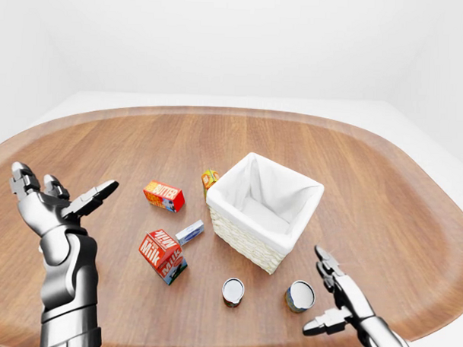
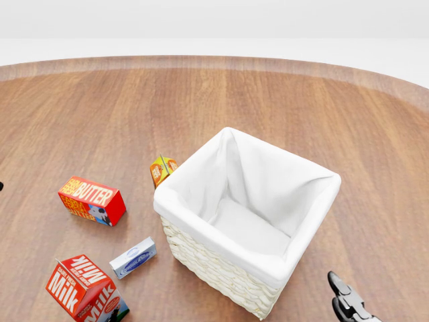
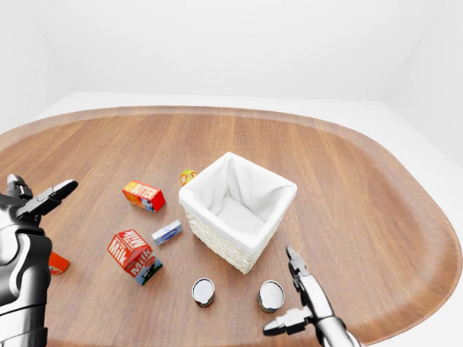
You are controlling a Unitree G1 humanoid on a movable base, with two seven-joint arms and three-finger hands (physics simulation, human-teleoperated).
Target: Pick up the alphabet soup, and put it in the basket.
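Right hand [image 1: 341,299] is open, fingers spread; we see it just at 3 o'clock of a silver cylindrical metal can [image 1: 299,295]. White cloth-lined wicker basket [image 1: 262,209] sits at 11 o'clock.

Simulated test scene, not a real room. I see plain white walls and a white floor with no fittings, no windows, flat even light. One big rounded wooden tabletop [image 1: 383,194] fills the views; its grain looks rendered, edges too clean. Household groceries are scattered on it like a staged pantry set: a white-lined wicker basket [image 1: 264,211] up and to the left of my right hand [image 1: 341,301], a butter box [image 1: 164,195] and milk carton [image 1: 162,255] to the right of my left hand [image 1: 51,205], two tins [image 1: 233,291] just left of the right hand. Reads as a bare manipulation lab mock-up.
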